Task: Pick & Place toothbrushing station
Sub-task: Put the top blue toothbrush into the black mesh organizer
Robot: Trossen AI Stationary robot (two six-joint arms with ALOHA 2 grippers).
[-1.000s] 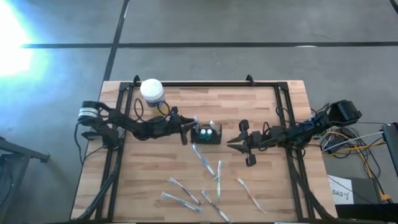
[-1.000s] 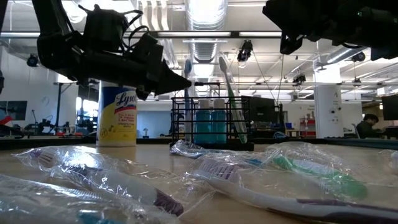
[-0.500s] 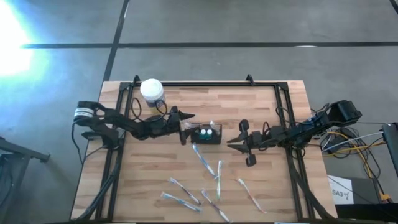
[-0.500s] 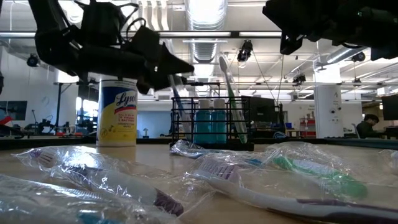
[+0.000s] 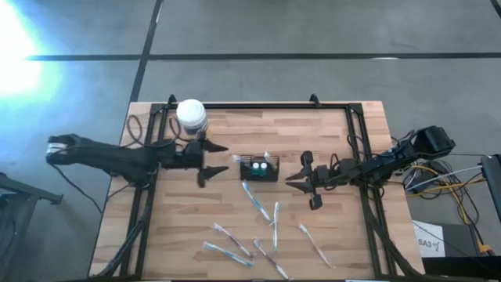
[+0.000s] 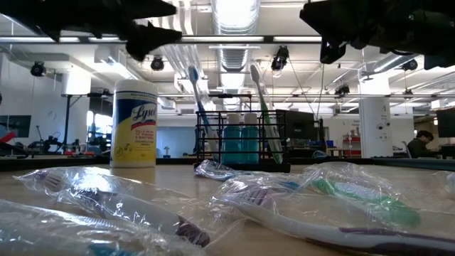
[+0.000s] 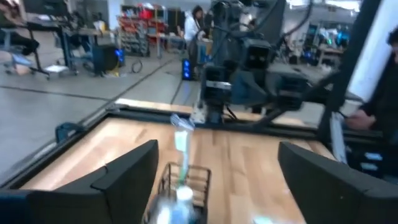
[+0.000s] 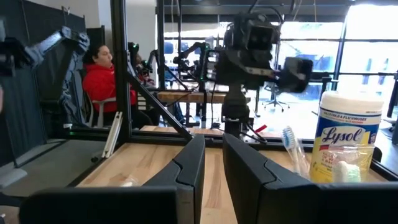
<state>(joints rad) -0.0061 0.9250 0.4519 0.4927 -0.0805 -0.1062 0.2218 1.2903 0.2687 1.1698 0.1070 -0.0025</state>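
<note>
The toothbrushing station (image 5: 260, 168) is a small black wire holder standing on its base at the table's middle. It holds two blue bottles, a blue toothbrush (image 6: 197, 107) and a green toothbrush (image 6: 261, 107), which lean in its compartments. My left gripper (image 5: 219, 159) hangs wide open above the table, left of the station and apart from it; its wrist view shows the station (image 7: 181, 186) below, between its spread fingers. My right gripper (image 5: 290, 179) waits to the right of the station, shut, with nothing between its fingers (image 8: 186, 168).
A white-lidded yellow wipes jar (image 5: 191, 114) stands at the far left. Several plastic-wrapped toothbrushes (image 5: 258, 200) lie loose on the near half of the table (image 5: 344, 125). A black frame (image 5: 258, 105) runs along the table's far and side edges.
My left gripper has opened beside the station and let go of the blue toothbrush, which now leans in the holder. The gripper has then drawn back toward the table's left edge and risen.
</note>
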